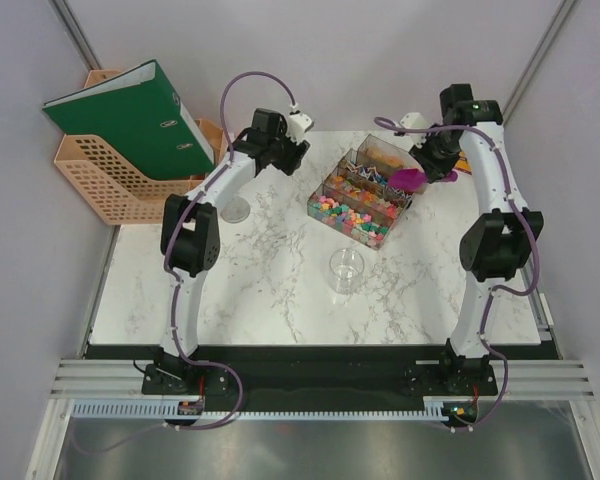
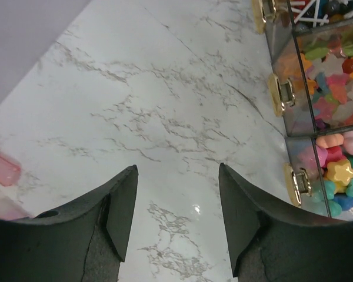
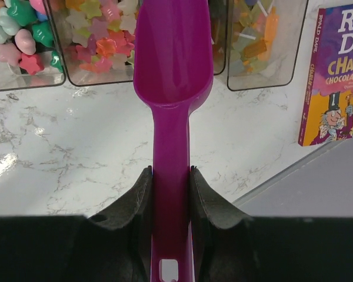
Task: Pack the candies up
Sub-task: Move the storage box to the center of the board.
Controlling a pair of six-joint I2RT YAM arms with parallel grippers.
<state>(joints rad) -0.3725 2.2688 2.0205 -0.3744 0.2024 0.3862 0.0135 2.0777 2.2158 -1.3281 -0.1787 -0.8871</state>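
Gripping one purple plastic scoop (image 3: 173,76), right jaws are hovering by many tiny multicoloured candies (image 3: 100,44); left jaws are standing open over white marble bench (image 2: 165,106).

Lab robot booth: grey partition walls (image 1: 360,60), aluminium rails (image 1: 100,380), marble-look table (image 1: 270,290).
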